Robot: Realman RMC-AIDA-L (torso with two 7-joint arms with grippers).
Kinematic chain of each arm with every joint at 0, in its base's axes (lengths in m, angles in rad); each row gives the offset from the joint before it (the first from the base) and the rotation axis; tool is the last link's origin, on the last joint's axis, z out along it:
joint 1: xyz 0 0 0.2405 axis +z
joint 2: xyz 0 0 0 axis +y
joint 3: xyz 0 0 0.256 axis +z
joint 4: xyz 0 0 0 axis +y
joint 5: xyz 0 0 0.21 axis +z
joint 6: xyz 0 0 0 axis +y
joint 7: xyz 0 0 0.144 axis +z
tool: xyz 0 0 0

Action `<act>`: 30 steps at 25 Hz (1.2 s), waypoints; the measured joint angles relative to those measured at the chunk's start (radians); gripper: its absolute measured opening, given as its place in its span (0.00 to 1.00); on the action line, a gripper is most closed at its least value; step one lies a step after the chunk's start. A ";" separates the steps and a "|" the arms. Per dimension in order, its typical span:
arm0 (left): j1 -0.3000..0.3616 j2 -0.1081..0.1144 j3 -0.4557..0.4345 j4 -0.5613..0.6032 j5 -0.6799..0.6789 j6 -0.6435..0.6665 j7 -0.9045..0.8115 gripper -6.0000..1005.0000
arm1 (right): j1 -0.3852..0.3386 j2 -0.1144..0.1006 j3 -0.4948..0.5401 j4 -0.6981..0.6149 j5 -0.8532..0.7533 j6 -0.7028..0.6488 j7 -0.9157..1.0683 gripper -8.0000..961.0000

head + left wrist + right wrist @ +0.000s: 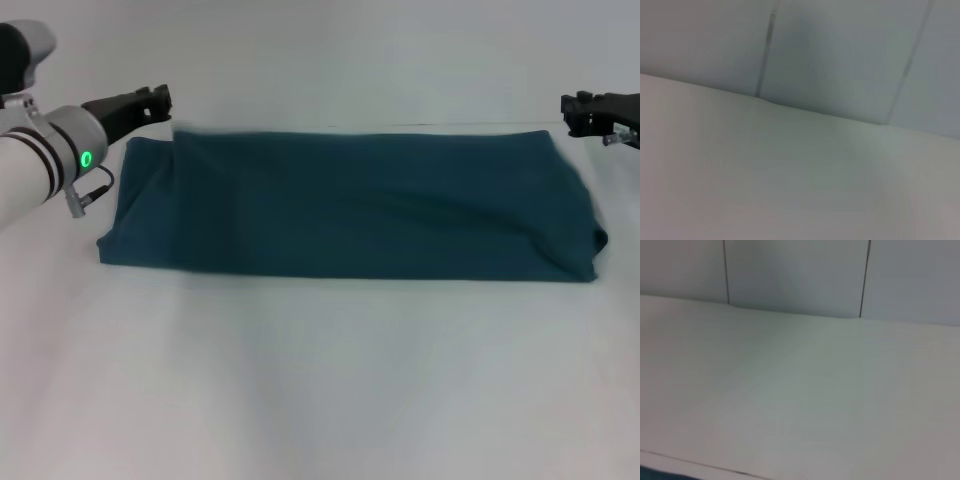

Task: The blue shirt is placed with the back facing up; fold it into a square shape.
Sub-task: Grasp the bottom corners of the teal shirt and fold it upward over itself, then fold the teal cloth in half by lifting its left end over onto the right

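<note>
While the near stretch of the white table (320,400) lies bare at six o'clock in the head view, the blue shirt (350,205) sits just beyond it, spread flat across the middle as a long, wide band. It reads as folded over lengthwise: near edge straight, far edge straight, one short end at nine o'clock, the other at three o'clock with a soft rounded bulge at its near corner. Faint ripples run along the fabric, nothing bunched high.

Up at ten o'clock, the left gripper (155,100) hangs just off the shirt's far left corner, black fingers pointing toward the centre, apart from the cloth and with nothing in its grasp; how wide it stands, I cannot tell from this angle. Behind it the white arm shows a green ring light (87,158) and a small cable.

Over at two o'clock, the right gripper (585,112) hovers past the shirt's far right corner, clear of the fabric, holding nothing; its opening I cannot tell either.

Farthest out, the wrist views give only tabletop meeting a pale panelled wall (800,275) with dark vertical seams. One sliver of teal peeks in at the corner of the right wrist view, the shirt's edge.
</note>
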 joint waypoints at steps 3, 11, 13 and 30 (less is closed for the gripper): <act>0.008 0.000 0.000 0.003 -0.041 -0.018 0.000 0.13 | -0.005 0.001 0.001 -0.015 0.001 0.007 0.010 0.10; 0.031 0.001 0.001 0.008 -0.072 -0.062 0.003 0.51 | -0.018 -0.014 -0.006 -0.034 -0.005 -0.003 0.081 0.45; 0.040 0.004 0.001 0.010 -0.072 -0.054 0.003 0.56 | -0.029 -0.028 -0.029 -0.035 -0.007 -0.027 0.138 0.55; 0.269 0.001 0.062 0.172 -0.059 0.432 -0.034 0.90 | -0.277 -0.033 -0.257 -0.382 -0.029 -0.601 0.629 0.86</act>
